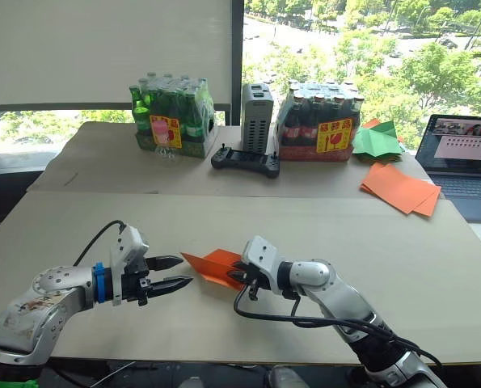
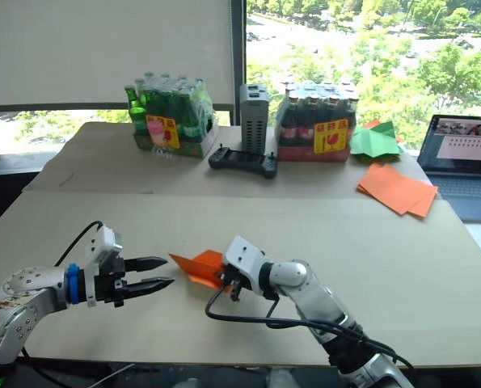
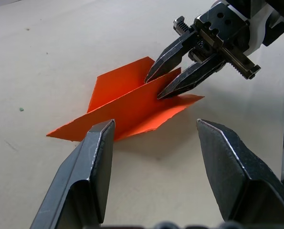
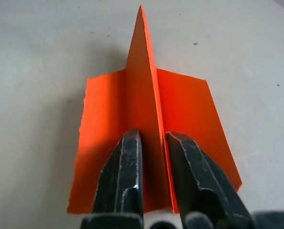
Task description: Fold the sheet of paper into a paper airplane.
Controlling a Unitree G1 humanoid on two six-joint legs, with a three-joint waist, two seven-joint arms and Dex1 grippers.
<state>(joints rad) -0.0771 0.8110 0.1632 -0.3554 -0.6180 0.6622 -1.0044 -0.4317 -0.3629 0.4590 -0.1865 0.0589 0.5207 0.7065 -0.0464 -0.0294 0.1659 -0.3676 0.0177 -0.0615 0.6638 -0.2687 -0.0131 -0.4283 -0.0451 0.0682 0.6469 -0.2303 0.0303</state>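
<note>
Orange paper airplane [image 1: 210,267] sits on the near bench [image 1: 78,226], wings spread flat, centre fin upright and pointed toward the left hand. Right hand [image 1: 242,277] is closing on the fin at its rear end. Left hand [image 1: 178,272] hovers just off the nose, fingers apart, not touching. On the far bench: green bottle pack [image 1: 172,120], black controller [image 1: 245,160], grey box [image 1: 256,117], dark bottle pack [image 1: 318,120], green paper shape [image 1: 375,140], orange sheet pile [image 1: 399,188], laptop [image 1: 463,162].
</note>
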